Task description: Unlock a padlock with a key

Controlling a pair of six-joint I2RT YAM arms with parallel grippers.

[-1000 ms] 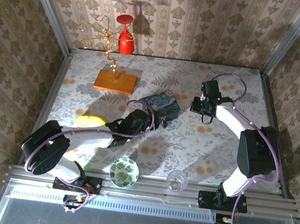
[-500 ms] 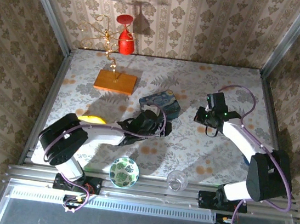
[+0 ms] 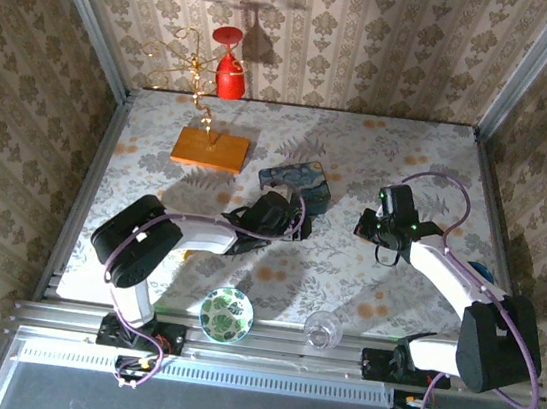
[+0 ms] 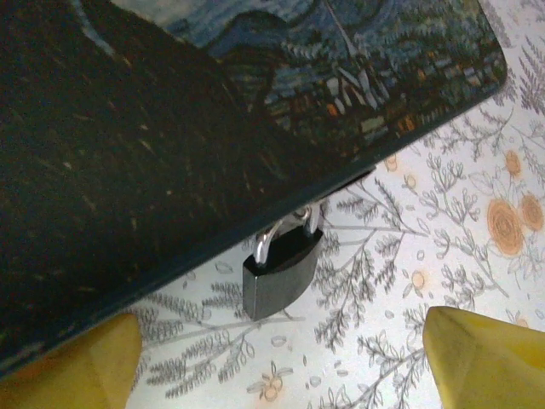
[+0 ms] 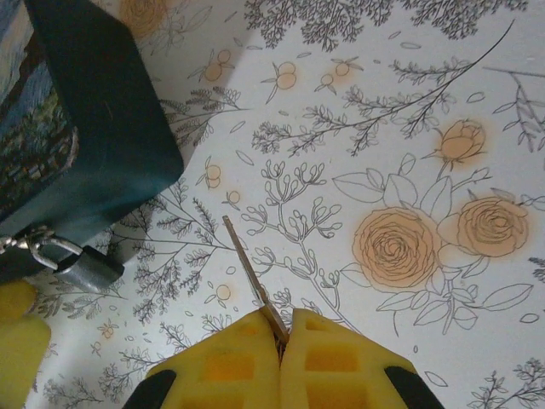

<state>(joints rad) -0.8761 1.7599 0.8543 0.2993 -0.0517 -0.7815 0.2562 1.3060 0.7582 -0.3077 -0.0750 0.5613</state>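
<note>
Two end effectors work at the middle of the desk [image 3: 416,153]. In the right wrist view, the right end effector [image 5: 285,336] sits at the bottom edge of the frame, its yellow pads pressed together on the key [image 5: 254,281], whose thin blade slants up and left. The padlock [image 5: 85,267] lies at the left edge of that frame, apart from the key tip, with its shackle hooked to the blue tin [image 5: 81,128]. In the left wrist view, the left end effector [image 4: 281,371] stands spread wide, a pad in each lower corner, with the padlock [image 4: 279,273] between them and untouched. The step in hand looks like steadying the lock, and to do it well the left pads should close squarely on the dark body without twisting the shackle. The key should then line up with the body's long axis. The keyhole cannot be made out, so slow probing seems wise. In the top view, a patterned bowl [image 3: 227,314] and a clear glass [image 3: 321,330] at the bottom edge both look empty. Above them at frame centre, the tin [image 3: 296,184] is shut and its contents are hidden.
</note>
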